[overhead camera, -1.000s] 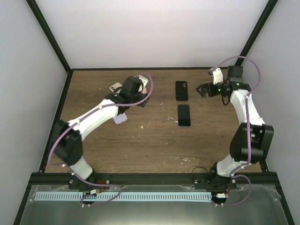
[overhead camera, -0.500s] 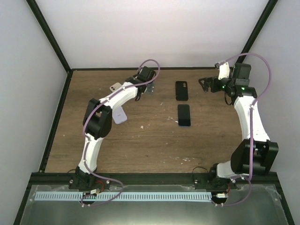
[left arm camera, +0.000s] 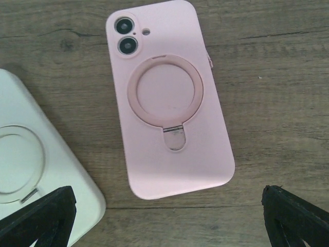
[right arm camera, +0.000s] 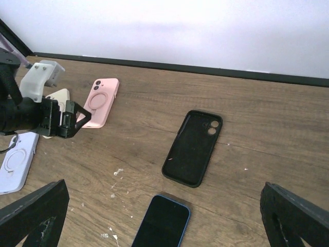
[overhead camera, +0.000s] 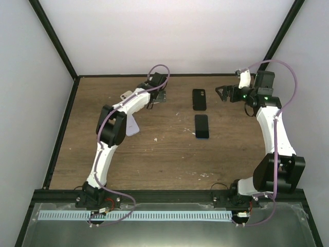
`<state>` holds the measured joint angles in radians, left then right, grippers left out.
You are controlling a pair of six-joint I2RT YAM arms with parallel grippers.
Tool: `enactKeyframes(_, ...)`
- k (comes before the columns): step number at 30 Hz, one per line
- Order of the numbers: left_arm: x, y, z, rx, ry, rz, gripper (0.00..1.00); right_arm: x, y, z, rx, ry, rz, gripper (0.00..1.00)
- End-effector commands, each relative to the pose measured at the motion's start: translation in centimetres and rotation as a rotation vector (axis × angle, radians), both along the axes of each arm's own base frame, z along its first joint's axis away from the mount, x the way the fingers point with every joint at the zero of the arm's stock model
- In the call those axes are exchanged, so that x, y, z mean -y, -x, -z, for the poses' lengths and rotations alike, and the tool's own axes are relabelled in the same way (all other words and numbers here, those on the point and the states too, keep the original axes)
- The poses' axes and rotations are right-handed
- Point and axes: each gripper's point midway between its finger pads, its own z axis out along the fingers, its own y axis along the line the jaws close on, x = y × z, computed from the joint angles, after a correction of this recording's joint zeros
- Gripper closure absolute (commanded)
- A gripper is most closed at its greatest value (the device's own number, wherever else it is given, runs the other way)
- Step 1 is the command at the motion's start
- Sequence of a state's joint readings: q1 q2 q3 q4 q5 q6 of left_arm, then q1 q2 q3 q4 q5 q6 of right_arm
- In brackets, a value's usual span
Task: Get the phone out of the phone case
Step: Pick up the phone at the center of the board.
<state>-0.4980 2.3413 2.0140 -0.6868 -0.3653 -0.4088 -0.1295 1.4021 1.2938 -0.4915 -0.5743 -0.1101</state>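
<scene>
the black phone case lies inner side up on the table. its shell is empty, and the camera cutout shows at the far end. the phone lies screen up just beside the near end of this case, apart from it, outside any case.

the pink case lies back side up in the far left area of the table. two camera lenses show through its cutout, and a ring stand sits flat on its back. the cream case lies beside it, also back side up; its content cannot be told. the lavender case lies nearer the arm bases, back side up.

the left end effector hangs above the pink case with its fingers spread wide, gripping nothing. the right end effector is raised over the far right of the table, fingers spread wide, gripping nothing, well apart from the phone.
</scene>
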Motion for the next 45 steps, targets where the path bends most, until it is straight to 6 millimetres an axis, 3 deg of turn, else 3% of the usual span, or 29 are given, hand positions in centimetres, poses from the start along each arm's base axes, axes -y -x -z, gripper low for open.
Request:
enactKeyframes(1, 0.8, -1.1, 1.1, 0.006, 0.044, -0.012, 0.01, -0.3, 0.4, -0.2, -0.003, -0.029, -0.01, 0.0)
enactKeyframes(18, 1.0, -3.1, 5.6, -0.024, 0.065, -0.093, 0.05, -0.7, 0.6, 0.0, -0.013, -0.052, -0.028, 0.0)
enactKeyframes(24, 0.1, -3.2, 6.6, -0.047, 0.082, -0.134, 0.1, -0.6, 0.6, 0.0, -0.013, -0.051, -0.025, 0.0)
enactKeyframes(30, -0.1, -2.3, 6.5, -0.074, 0.087, -0.124, 0.22, -0.6, 0.5, -0.1, -0.014, -0.053, -0.024, 0.0)
enactKeyframes(34, 0.1, -1.2, 4.7, -0.068, 0.105, -0.094, 0.31, -0.6, 0.6, -0.5, -0.009, -0.053, -0.023, 0.0)
enactKeyframes(38, 1.2, 0.7, 2.9, -0.06, 0.077, 0.015, 0.33, -0.6, 0.8, -0.7, -0.004, -0.054, -0.022, 0.0)
enactKeyframes(41, 2.1, 3.5, 2.7, -0.091, 0.029, 0.113, 0.34, -0.6, 0.9, -0.9, 0.0, -0.051, -0.022, 0.0)
enactKeyframes(45, 2.1, 8.7, 4.4, -0.187, 0.033, 0.24, 0.36, -0.9, 1.2, -1.3, 0.009, -0.057, -0.034, 0.0)
